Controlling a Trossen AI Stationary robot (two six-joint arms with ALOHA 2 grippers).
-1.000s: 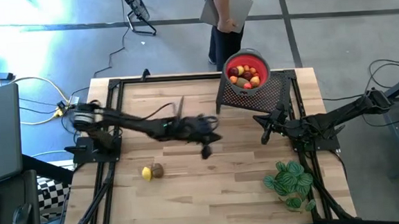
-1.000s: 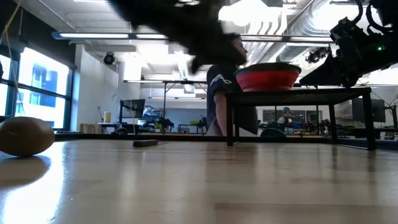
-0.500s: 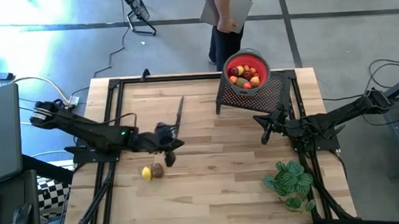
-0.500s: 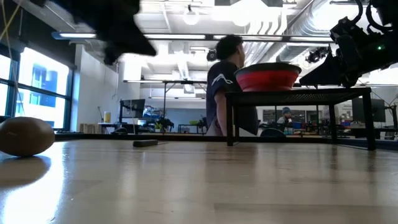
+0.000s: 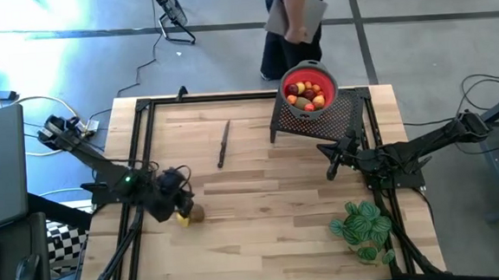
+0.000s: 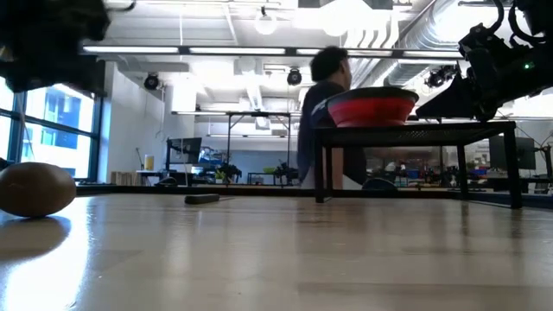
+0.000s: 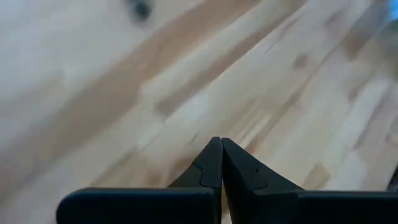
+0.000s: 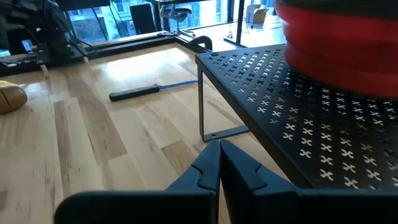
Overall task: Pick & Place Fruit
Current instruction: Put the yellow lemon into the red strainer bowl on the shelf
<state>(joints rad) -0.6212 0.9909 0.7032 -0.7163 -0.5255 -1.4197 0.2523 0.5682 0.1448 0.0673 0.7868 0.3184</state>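
Two pieces of fruit lie loose on the worktop (image 5: 261, 191) near its left side: a yellow fruit (image 5: 183, 218) and, touching it, a brown fruit (image 5: 196, 214). The brown one also shows at the left edge of the low view, resting on the wood. The other fruit (image 5: 306, 94) is heaped in the red bowl (image 5: 325, 77), which sits on a black perforated stand (image 5: 335, 117) at the far right of the worktop.

The left end effector (image 5: 172, 203) hangs just beside the yellow and brown pair, on their left. Its fingers are pressed together with nothing between them, and its wrist view looks only at bare wood. So the step in hand reads as the approach to a pick — nothing is gripped yet.

The next move likely calls for spreading the fingers, centring them over one piece, and coming down without knocking its neighbour, since the two touch and both are round enough to roll.

The right end effector (image 5: 331, 171) waits near the stand's front, fingers closed and empty — its wrist view faces the stand and bowl. A thin dark knife (image 5: 223, 144) lies well apart from the loose pair, and a green plant (image 5: 362, 227) sits at the near right. A person (image 5: 292, 20) stands beyond the far edge.
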